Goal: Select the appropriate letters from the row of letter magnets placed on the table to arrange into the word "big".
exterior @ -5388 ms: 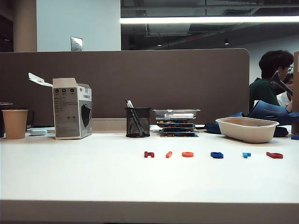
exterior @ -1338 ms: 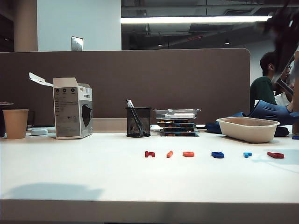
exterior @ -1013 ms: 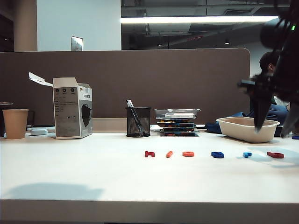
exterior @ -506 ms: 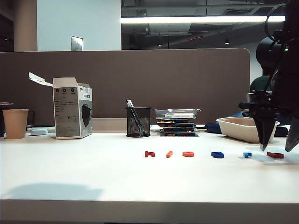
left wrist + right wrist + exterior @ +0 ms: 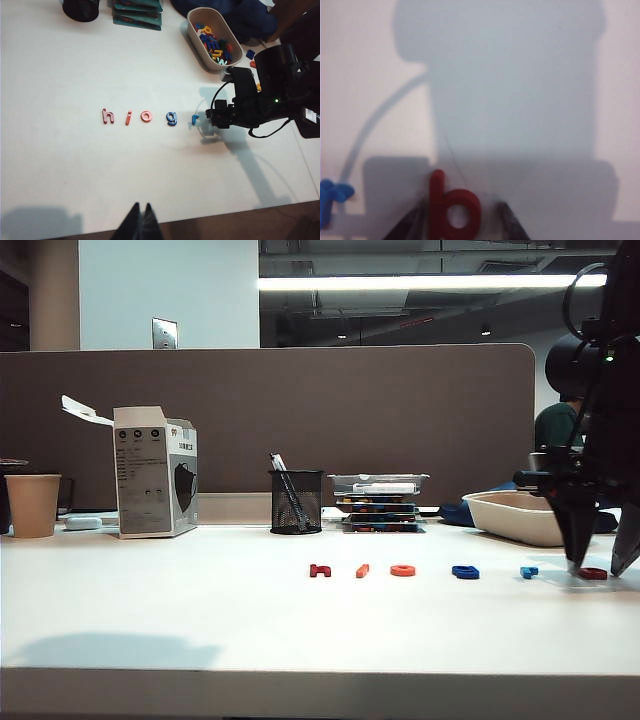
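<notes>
At row's far right end on the counter (image 5: 200, 610) | red "b" (image 5: 451, 207) is being straddled by right tool (image 5: 600, 565), parted, not yet clenched | step 1 of 3 judged: closing then lifting is being called for | left tool (image 5: 140, 225) is being held clenched, well apart.

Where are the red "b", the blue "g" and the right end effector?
red "b" (image 5: 454, 209): right wrist view, on its bowl.
blue "g" (image 5: 171, 118): left wrist view, on its loop.
right end effector (image 5: 600, 568): exterior view, midway between fingertips.
</notes>
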